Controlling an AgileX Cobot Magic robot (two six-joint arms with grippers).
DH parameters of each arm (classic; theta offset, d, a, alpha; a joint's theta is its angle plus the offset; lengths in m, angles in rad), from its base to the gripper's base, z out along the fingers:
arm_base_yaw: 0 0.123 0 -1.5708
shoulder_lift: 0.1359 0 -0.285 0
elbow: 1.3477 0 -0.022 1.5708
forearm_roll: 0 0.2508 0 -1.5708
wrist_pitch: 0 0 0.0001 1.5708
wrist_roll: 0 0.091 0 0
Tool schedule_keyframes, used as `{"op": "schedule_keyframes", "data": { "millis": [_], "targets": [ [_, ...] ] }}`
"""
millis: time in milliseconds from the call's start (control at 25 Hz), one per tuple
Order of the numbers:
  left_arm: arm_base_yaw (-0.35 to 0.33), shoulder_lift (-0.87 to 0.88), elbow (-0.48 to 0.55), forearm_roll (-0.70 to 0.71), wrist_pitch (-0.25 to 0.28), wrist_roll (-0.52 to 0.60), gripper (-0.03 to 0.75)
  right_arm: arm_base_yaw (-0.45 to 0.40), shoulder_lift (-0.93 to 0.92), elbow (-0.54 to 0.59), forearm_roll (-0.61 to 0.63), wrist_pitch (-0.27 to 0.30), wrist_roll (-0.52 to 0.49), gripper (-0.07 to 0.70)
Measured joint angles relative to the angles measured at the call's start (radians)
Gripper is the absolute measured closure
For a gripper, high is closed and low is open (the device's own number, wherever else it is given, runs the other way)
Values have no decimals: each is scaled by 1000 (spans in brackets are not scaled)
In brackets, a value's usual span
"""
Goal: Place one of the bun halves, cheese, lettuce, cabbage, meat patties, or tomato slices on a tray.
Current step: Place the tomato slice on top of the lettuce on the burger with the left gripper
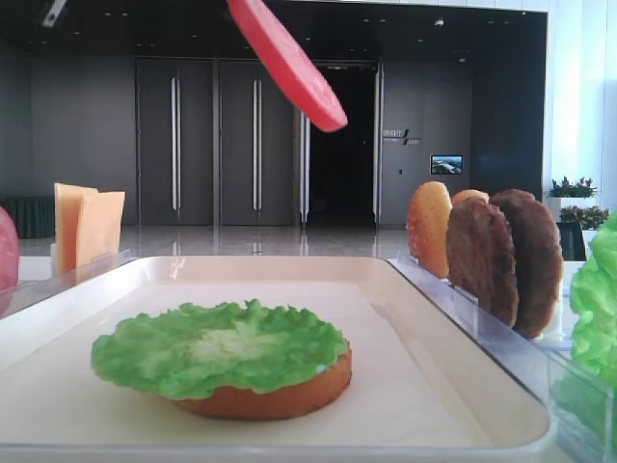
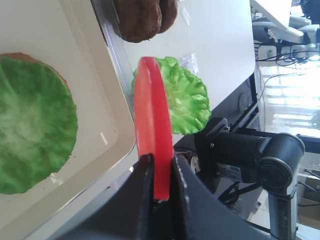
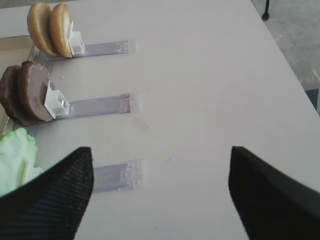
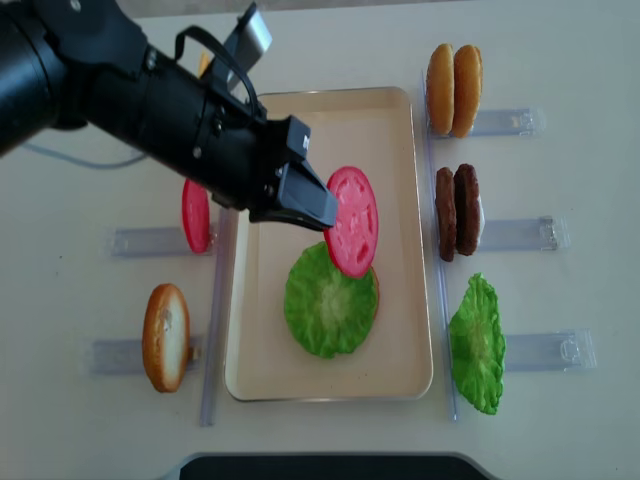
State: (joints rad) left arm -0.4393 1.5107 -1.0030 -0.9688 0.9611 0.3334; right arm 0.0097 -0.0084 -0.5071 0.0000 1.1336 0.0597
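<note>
The left gripper (image 4: 318, 207) is clamped on the edge of a red tomato slice (image 4: 352, 221), its two black fingers (image 2: 145, 185) pressing the disc's rim from either side in the left wrist view. The slice hangs in the air above the cream tray (image 4: 395, 120), tilted, over the upper edge of the lettuce leaf (image 4: 328, 302) that lies on a bun half (image 1: 280, 394) in the middle of the tray. In the low exterior view the slice (image 1: 286, 60) slants at the top of the picture, well clear of the lettuce (image 1: 220, 345) below it.

The right gripper (image 3: 160, 187) hovers over bare table, its dark jaws spread wide apart with nothing between them.

Right of the tray, clear plastic racks (image 4: 515, 233) hold upright food: two bun halves (image 4: 453, 89) at the far end, two meat patties (image 4: 458, 211) in the middle, and a second lettuce leaf (image 4: 477, 343) nearest. Left of the tray another tomato slice (image 4: 195, 215) stands in a rack and a single bun half (image 4: 165, 337) stands in the next one. Cheese slices (image 1: 85, 225) stand upright beyond the tray's left rim in the low view; in the overhead view the left arm (image 4: 110, 75) hides most of them.
</note>
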Motion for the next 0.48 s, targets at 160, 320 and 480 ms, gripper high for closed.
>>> {"op": "schedule_keyframes", "data": {
  "millis": [160,320,480],
  "targets": [
    [-1,1,158,-184,-71,200,662,0,0,0,0,0,0,100],
    [-1,1,253,-278,-121,303,662,0,0,0,0,0,0,100],
    [-1,1,293,-304,-172,326,662,0,0,0,0,0,0,100]
  ]
}}
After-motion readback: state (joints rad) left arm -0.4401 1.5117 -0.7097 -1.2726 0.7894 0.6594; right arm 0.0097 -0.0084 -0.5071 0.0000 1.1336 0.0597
